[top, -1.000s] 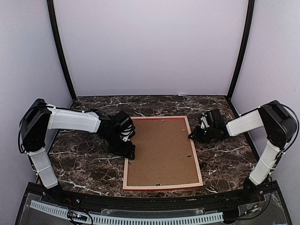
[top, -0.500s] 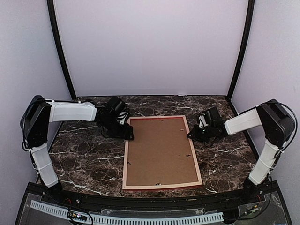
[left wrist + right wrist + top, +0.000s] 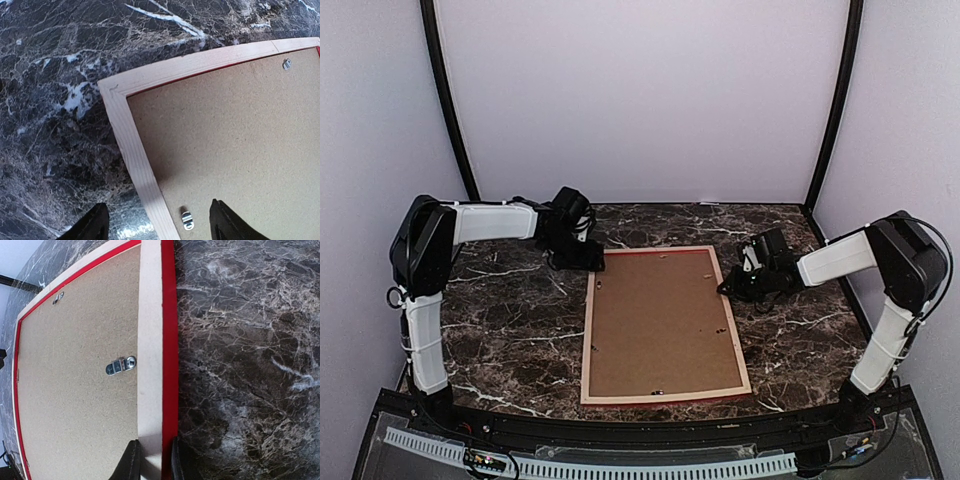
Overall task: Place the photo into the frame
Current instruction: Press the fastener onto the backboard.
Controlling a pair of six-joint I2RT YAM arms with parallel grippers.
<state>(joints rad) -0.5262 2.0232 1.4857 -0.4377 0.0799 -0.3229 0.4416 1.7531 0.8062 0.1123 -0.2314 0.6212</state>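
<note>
The frame point(image 3: 588, 345) lies face down on the dark marble table, pale wood rails up, red edges showing. The brown backing board point(image 3: 660, 320) sits inside it. The photo is hidden. My left gripper point(image 3: 588, 262) is open above the frame's far left corner; in the left wrist view its fingers point(image 3: 95, 225) straddle the left rail point(image 3: 132, 150), one over the table, one over the backing board point(image 3: 235, 130). My right gripper point(image 3: 728, 288) is shut on the right rail point(image 3: 150, 340), fingers point(image 3: 131, 462) on each side of it.
Small metal turn clips sit on the backing board near the rails, one by the left gripper point(image 3: 186, 219) and one by the right gripper point(image 3: 120, 365). White walls and black posts close in the table on three sides.
My left arm has swung away from the middle of the frame's left rail to its far left corner. The right gripper has stayed on the right rail. The frame has shifted slightly.
</note>
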